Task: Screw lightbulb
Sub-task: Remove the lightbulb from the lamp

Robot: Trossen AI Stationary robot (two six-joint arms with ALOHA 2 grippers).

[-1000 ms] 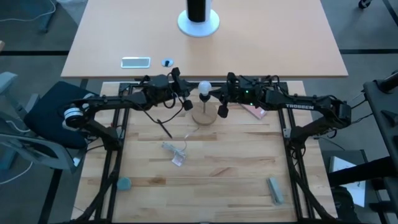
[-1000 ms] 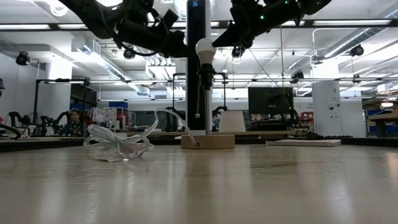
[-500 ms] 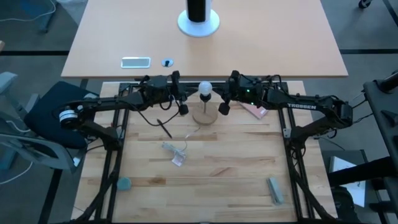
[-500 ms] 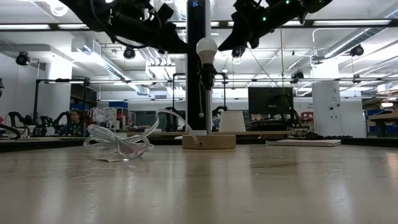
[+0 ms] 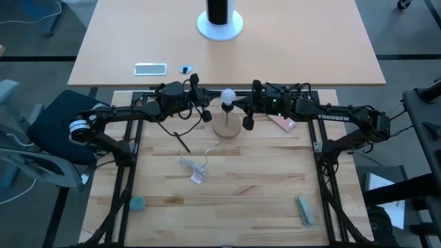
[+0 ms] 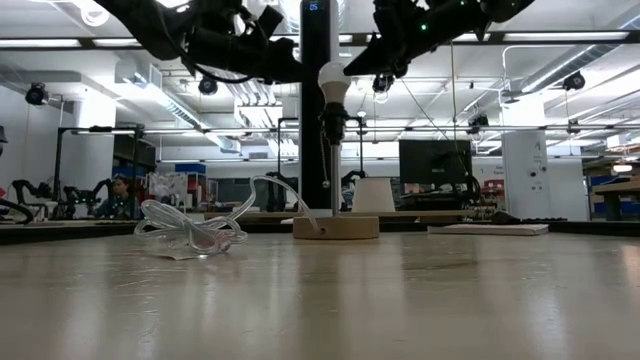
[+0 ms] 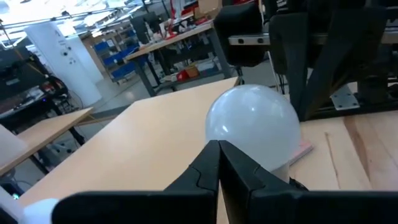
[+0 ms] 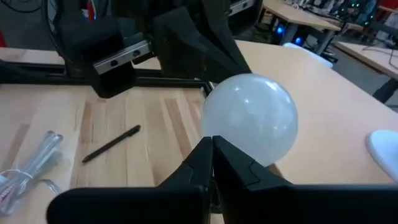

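Note:
The white frosted lightbulb sits on top of a thin upright stem, which stands on a round wooden base near the table's far edge. It also shows in the low view. My left gripper is shut, with its tip level at the bulb's left side. My right gripper is shut, with its tip level at the bulb's right side. The bulb's screw base is hidden. My left gripper's shut fingertips stand level right beside the bulb's globe, coming from the table's left. I cannot tell whether they touch it. My right gripper's shut fingertips stand level right beside the globe, coming from the table's right. I cannot tell whether they touch it.
A clear plastic packet with a coiled clear cord lies near the table's middle. A black pen lies left of the wooden base and a pink pad lies right of it. Two small grey-blue things lie near the near edge.
My left gripper has drawn a little away from the bulb toward the table's left, then come back beside it. The bulb stays upright on its stem.

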